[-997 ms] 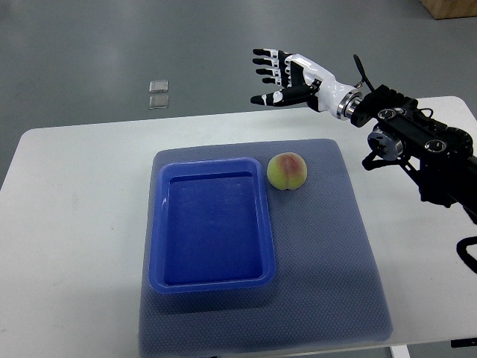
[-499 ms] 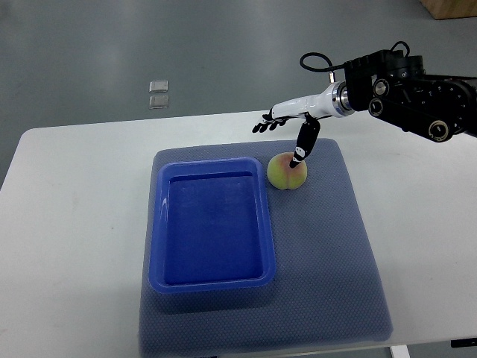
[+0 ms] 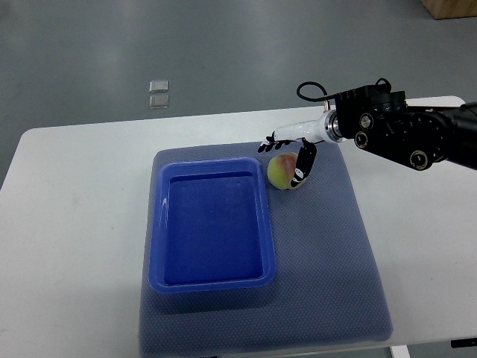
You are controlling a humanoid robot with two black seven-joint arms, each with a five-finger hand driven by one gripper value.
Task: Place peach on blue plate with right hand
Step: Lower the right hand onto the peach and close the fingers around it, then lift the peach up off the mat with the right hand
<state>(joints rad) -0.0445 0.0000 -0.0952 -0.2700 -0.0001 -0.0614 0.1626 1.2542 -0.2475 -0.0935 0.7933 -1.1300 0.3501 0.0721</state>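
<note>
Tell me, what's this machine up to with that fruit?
The robot's right hand has reached in from the right and is around the peach, which sits on the grey mat beside the blue plate. The plate holds nothing yet, so the peach has not been put on it.

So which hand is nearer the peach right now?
Right. The right hand is at the peach, thumb down its right side, fingers behind it. No left hand shows in the view.
</note>
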